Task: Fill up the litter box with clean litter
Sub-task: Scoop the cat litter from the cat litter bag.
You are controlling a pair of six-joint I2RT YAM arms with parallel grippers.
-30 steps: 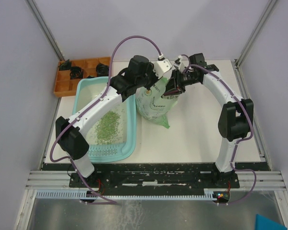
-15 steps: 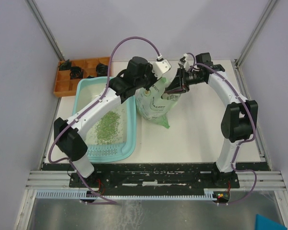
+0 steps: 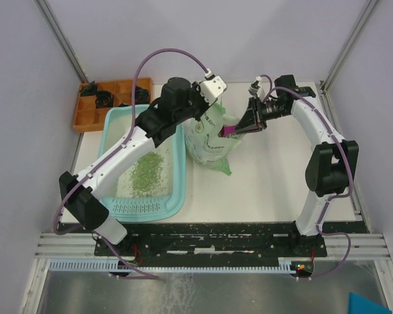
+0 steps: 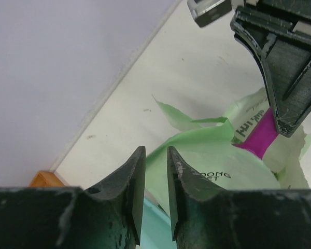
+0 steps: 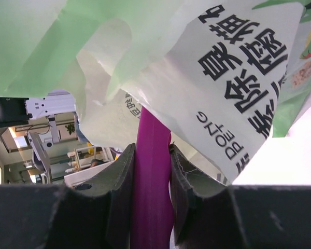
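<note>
Nearest to the arm bases, the litter box lay on the left part of the table. The clean litter made only a thin green patch in its middle. Much of the floor was bare, so I judged the filling as not finished.

Just beside its right rim stood the bag, upright and soft, with its mouth open at the top. Above the mouth, the left gripper had its jaws a little apart with nothing between them, so the bag edge below it was not held. The right gripper was closed firmly on the handle of the magenta scoop, whose far end was hidden among the folds of the bag.

Here was the risk. With no support, the bag could fold or tip when the scoop pulled up, and granules could fall on the table instead of into the box. The scoop also had to pass over the rim, and a tilt there could spill.

Farthest, the orange tray sat at the back corner, away from this work.
</note>
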